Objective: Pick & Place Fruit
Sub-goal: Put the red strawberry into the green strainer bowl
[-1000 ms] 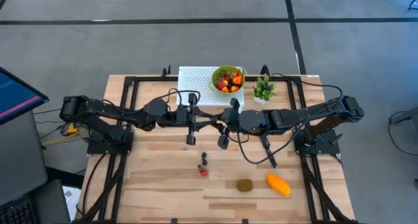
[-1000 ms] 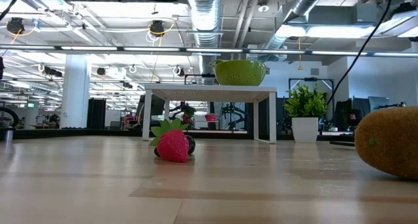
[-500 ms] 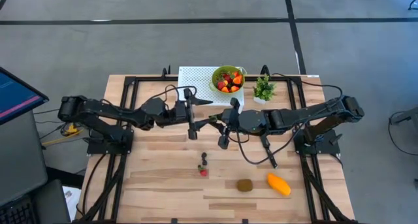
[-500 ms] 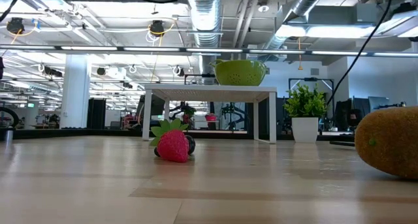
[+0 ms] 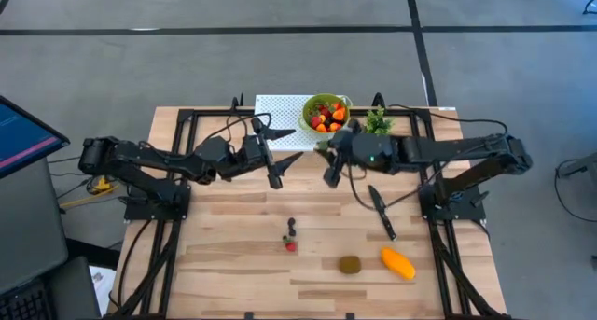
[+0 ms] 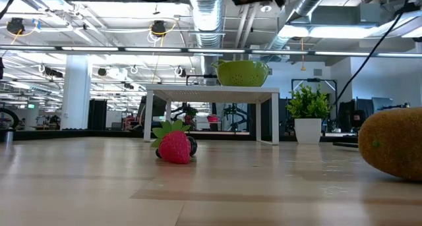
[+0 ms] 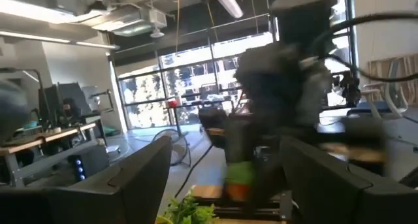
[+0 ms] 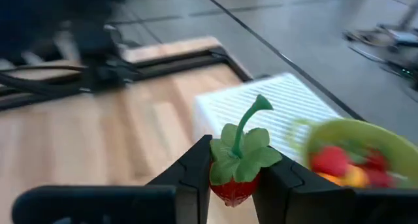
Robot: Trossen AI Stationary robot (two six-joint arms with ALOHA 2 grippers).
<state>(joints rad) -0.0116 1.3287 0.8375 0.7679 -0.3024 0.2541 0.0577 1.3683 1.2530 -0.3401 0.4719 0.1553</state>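
- Nearest the front edge of the table (image 5: 233, 283): brown kiwi (image 5: 350, 264) and orange-yellow mango (image 5: 398, 263) lying just beside each other toward the right front, both untouched; kiwi also looming at the right edge of the low view
- A little farther in, near the middle: red strawberry (image 5: 291, 246) with dark berries (image 5: 292, 229) just behind it, resting on the wood; seen in the low view as a leafy red fruit with a dark piece touching its far side
- To the right of those: slim black knife (image 5: 381, 213) lying flat, no part of the job
- Mid-table, raised above the surface: left gripper (image 5: 276, 158) with fingers spread wide and nothing between them, pointing toward the centre, apparently waiting
- Just beside it, to the right: right gripper (image 5: 329, 163) clamped on a strawberry with a green stem (image 8: 236, 164), plain in the right wrist view, red body pinched between the two dark fingers
- At the back: green bowl (image 5: 326, 113) on a white perforated stand (image 5: 275, 115), already holding red and orange fruit pieces, with the carried strawberry close to its rim but not yet over it
- Beside the bowl: small potted plant (image 5: 377, 126), not involved
- Judged progress: well under way, with one piece in transit and likely to be dropped in the bowl next
- Left to do: table strawberry, dark berries, kiwi and mango
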